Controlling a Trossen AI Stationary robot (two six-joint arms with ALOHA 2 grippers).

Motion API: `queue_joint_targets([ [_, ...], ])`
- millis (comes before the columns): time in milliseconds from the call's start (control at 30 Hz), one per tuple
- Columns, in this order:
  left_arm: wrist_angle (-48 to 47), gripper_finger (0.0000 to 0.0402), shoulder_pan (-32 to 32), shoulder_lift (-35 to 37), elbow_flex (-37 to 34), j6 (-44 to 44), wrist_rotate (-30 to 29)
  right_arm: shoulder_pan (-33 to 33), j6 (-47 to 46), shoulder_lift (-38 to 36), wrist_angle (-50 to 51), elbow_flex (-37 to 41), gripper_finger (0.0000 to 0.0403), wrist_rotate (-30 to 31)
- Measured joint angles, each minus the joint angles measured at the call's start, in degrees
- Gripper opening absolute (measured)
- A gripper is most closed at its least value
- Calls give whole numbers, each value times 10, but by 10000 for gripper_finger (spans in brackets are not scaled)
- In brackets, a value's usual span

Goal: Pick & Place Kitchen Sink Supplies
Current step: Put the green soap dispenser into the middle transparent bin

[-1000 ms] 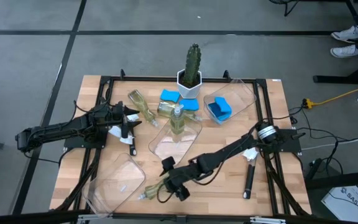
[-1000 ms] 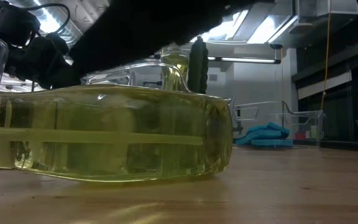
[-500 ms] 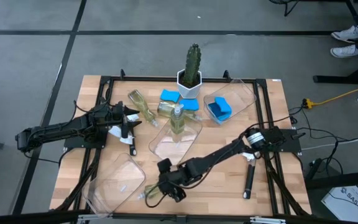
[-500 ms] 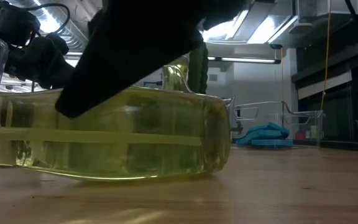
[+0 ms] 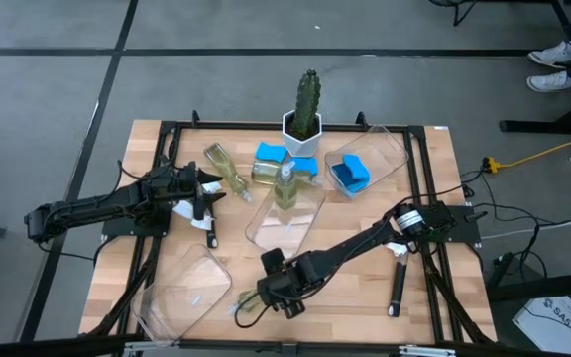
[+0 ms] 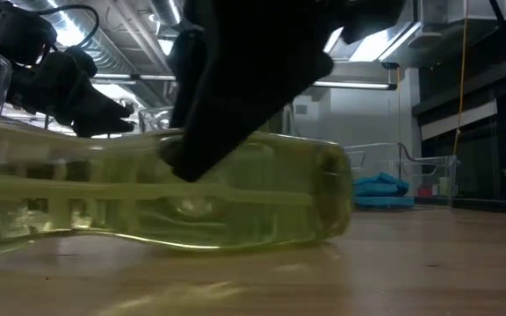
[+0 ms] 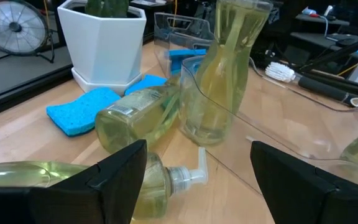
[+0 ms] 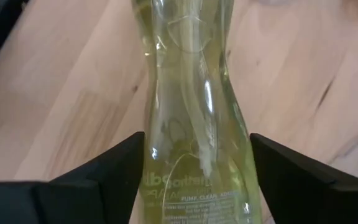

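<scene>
A clear bottle of yellow-green liquid (image 5: 249, 307) lies on its side near the table's front edge. My right gripper (image 5: 274, 291) is open above it, with one finger on each side of the bottle (image 8: 188, 124). My left gripper (image 5: 206, 188) is open and empty at the left. It faces a second lying bottle (image 5: 224, 164), whose pump (image 7: 182, 176) shows between its fingers. A third bottle (image 5: 284, 188) stands upright in a clear tray. A fourth bottle (image 5: 264, 174) lies beside it, by the blue sponges (image 5: 271, 152). My right gripper straddles the lying bottle at its wide lower body, coming from above and slanting from the table's right. Its fingers (image 8: 104, 180) lie across the bottle. The bottle rests on its side on the table (image 6: 235, 228). Whether the fingers touch its walls, I cannot tell.
A cactus in a white pot (image 5: 303, 114) stands at the far edge. One clear tray (image 5: 370, 159) holds a blue sponge (image 5: 349, 173), and another tray (image 5: 186, 288) lies at the front left. Black-handled brushes (image 5: 210, 226) lie at the right (image 5: 397, 288) and by my left gripper.
My right gripper has come down over the front bottle, its fingers now on both sides of the wide lower body. The bottle has swung a little on the table and still lies on its side.
</scene>
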State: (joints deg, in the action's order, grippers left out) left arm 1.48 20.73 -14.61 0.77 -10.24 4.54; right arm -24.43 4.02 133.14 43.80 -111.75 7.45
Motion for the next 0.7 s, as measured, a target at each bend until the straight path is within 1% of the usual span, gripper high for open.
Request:
queue_joint_targets([
  [133,0,281,0,0,0,0,0,-7,-17,1,57,-21,263,19],
  [367,0,281,0,0,0,0,0,-23,-54,5,158,-59,256,24],
  [600,0,281,0,0,0,0,0,-39,-139,4,253,-60,256,15],
  [700,0,281,0,0,0,0,0,-48,-154,4,292,-60,256,16],
])
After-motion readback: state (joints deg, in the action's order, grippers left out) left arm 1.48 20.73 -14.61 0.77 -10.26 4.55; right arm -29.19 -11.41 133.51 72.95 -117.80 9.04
